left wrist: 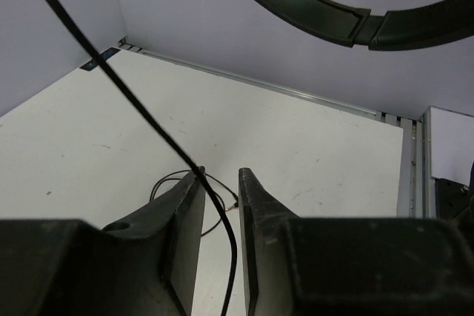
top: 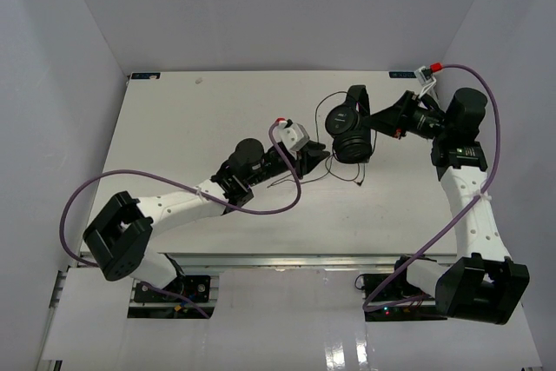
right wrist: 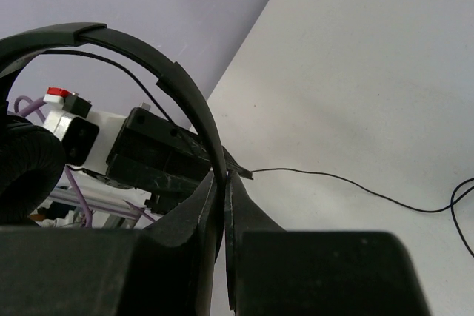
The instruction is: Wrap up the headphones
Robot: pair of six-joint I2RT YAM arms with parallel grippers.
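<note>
While the right end effector [right wrist: 224, 177] is clenched on the headband [right wrist: 185, 86], the headphones [top: 351, 128] sit at its tips over the far middle of the desk [top: 174, 119]. They hang clear of the desk. The left end effector [left wrist: 220, 177] is just beside them on the other side and lower than the headband. Its jaws are released with a narrow gap, and the cord [left wrist: 133, 105] runs down through that gap unpinched. The headphones are black, with a thin curved headband and a round padded earcup [right wrist: 26, 164]. Their thin cord trails in loose loops on the desk, just nearer than the earcups.
</note>
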